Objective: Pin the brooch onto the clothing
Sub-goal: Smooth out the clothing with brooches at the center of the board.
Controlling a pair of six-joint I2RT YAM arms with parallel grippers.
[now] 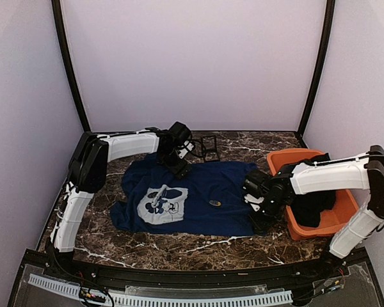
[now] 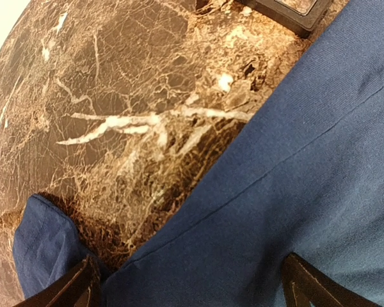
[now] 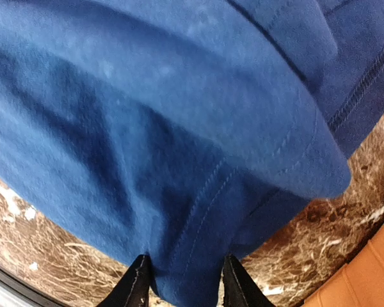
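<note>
Presently my right hand [image 3: 182, 281] clasps the T-shirt [image 1: 230, 185] hem, likely to tension cloth near the brooch [image 1: 215, 203]; my left hand [image 2: 192, 291] hovers released above the far edge.

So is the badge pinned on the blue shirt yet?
Can't say for sure. Done: the T-shirt lies spread on the table, and the brooch rests on it, too small to show whether it's pinned. In hand: the right tool has its fingers either side of the shirt's edge, and the left tool hangs open over the far edge. Left: fastening the pin, if that isn't done.
</note>
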